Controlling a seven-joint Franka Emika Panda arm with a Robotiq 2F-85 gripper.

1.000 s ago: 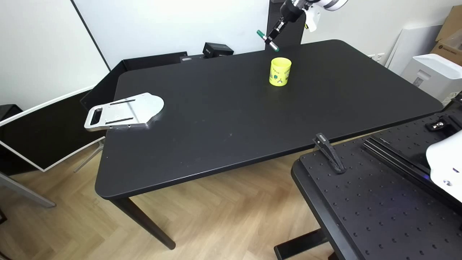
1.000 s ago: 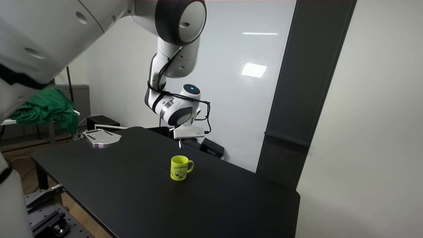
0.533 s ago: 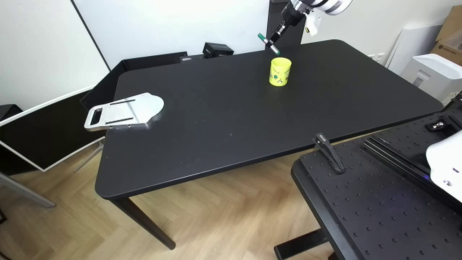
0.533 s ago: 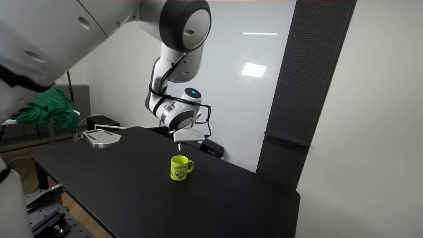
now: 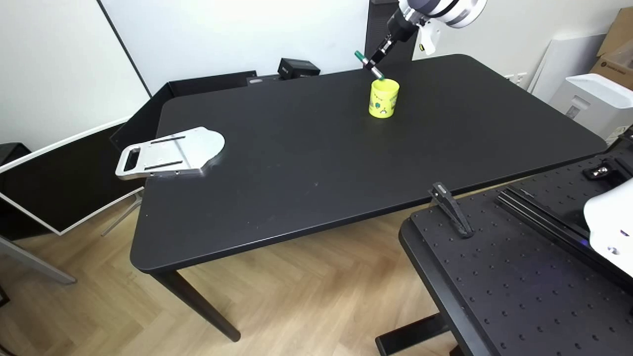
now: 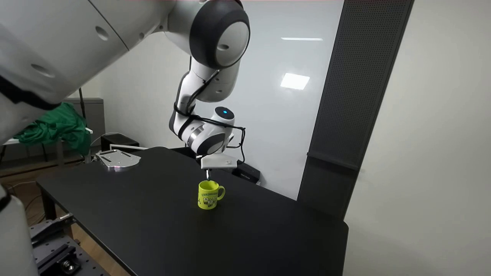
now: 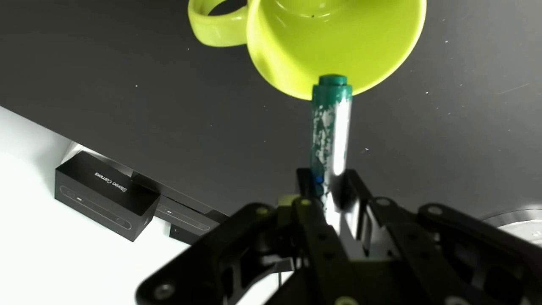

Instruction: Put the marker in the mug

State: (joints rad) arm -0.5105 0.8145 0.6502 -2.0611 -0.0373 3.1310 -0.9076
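In the wrist view the tool (image 7: 329, 182) grips the green-ended marker (image 7: 330, 135), which points up the frame, its tip covering part of the yellow mug (image 7: 360, 46). In an exterior view, the marker's long axis slants down to lower right.

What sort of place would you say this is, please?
Probably a robotics lab, though a tech office is possible: a robot arm reaches over the table, a perforated platform stands beside it, and a box reads "Stereo Camera".
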